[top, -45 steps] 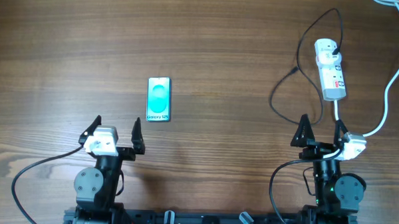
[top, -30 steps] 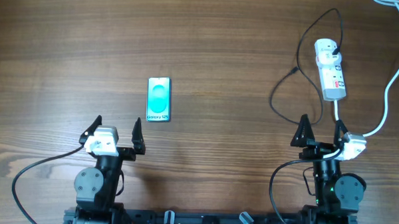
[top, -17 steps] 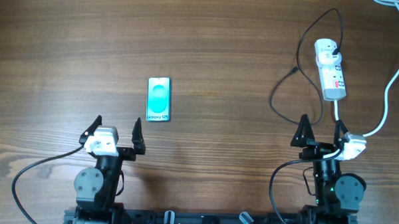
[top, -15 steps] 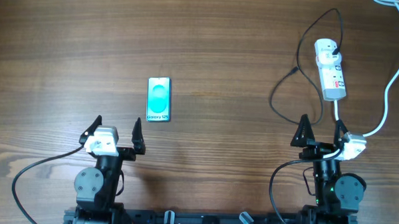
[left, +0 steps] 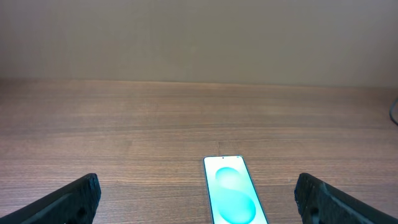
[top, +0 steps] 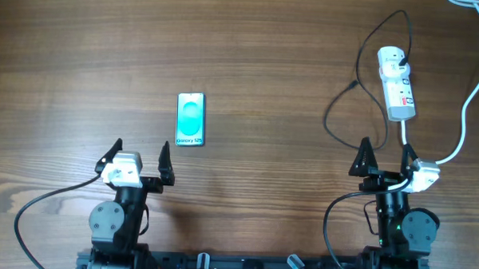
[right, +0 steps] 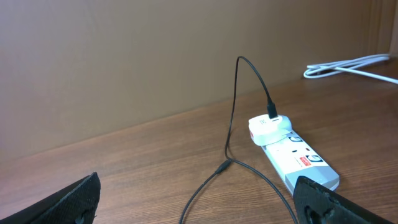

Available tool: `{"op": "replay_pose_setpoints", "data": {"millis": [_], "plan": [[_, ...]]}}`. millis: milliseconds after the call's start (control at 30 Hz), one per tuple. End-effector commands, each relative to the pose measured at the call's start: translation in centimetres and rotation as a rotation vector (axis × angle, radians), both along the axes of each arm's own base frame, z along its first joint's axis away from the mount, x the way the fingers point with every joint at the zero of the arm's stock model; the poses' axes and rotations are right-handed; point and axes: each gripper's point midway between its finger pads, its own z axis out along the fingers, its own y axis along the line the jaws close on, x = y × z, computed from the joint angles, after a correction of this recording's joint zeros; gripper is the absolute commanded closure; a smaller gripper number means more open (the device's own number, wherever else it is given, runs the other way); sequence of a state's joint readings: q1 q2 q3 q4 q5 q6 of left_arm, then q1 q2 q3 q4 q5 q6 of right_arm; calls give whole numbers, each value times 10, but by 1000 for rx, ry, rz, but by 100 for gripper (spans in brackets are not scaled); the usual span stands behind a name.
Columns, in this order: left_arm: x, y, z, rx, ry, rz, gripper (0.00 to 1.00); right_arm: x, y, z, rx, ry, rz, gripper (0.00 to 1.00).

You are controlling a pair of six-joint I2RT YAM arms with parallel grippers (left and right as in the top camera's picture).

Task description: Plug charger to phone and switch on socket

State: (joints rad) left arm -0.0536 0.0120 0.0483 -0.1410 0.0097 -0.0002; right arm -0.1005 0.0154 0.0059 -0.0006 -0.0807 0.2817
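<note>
The phone (top: pixel 190 119) with its turquoise screen lies flat on the table left of centre, and also shows in the left wrist view (left: pixel 233 196). My left gripper (top: pixel 140 156) is open and empty, just near of the phone (left: pixel 198 198). The white socket strip (top: pixel 395 84) lies at the far right, with a white adapter at its far end (right: pixel 293 151). The thin black charger cable (top: pixel 342 102) loops from the adapter, its plug tip (right: pixel 222 165) loose on the table. My right gripper (top: pixel 383 154) is open and empty, near of the strip (right: pixel 198 196).
The strip's thick white cord (top: pixel 464 118) curves along the right edge toward the back corner, also seen coiled far right in the right wrist view (right: pixel 348 64). The wooden table (top: pixel 250 55) spreads between phone and strip.
</note>
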Motion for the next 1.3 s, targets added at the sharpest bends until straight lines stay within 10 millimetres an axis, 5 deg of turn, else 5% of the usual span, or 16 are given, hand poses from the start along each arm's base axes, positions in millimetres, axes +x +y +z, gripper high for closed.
{"op": "replay_pose_setpoints", "data": {"millis": [0,300,500,733,933,1033,1100,1267], "plan": [[0,-3,-4,18,3,-16,0,0,-2,1,-17,-3,-12,0],[1,6,4,25,-30,37,0,0,-2,1,-17,-3,-12,0],[-2,-12,46,4,-173,-67,0,0,-2,1,-17,-3,-12,0],[-9,-22,93,3,-77,-130,0,0,-2,1,-17,-3,-12,0],[24,-36,154,-3,68,-190,0,0,-2,1,-17,-3,-12,0],[47,-50,165,-3,210,-228,0,0,-2,1,-17,-3,-12,0],[71,-60,159,-65,363,-223,0,0,-2,1,-17,-3,-12,0],[107,-79,78,-138,701,-194,0,0,-2,1,-17,-3,-12,0]]}}
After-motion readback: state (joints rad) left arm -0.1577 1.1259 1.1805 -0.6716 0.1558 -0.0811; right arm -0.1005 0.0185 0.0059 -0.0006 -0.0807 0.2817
